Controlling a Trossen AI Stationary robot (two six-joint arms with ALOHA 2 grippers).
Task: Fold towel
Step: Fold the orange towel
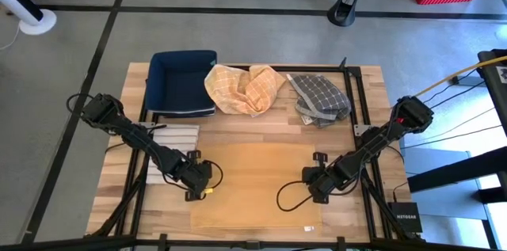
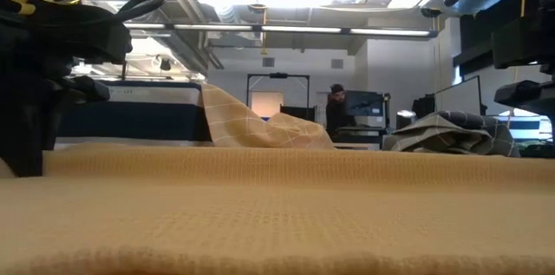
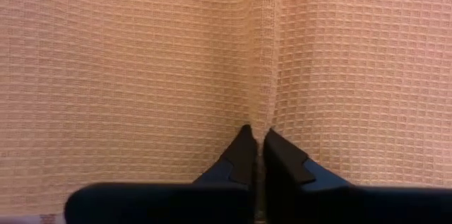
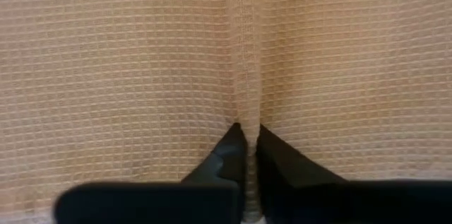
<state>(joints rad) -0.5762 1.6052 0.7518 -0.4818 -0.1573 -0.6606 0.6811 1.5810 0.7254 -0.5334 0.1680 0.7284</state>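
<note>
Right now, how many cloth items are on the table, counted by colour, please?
Tan waffle towel, spread flat: 1
Orange checked cloth, crumpled: 1
Grey checked cloth, crumpled: 1
Total: 3

The high view looks straight down on the whole surface [image 1: 238, 132]. The low view sits at surface height, level across the tan towel [image 2: 277, 206] toward the room. Each wrist view presses close against that same towel, filling its frame.
</note>
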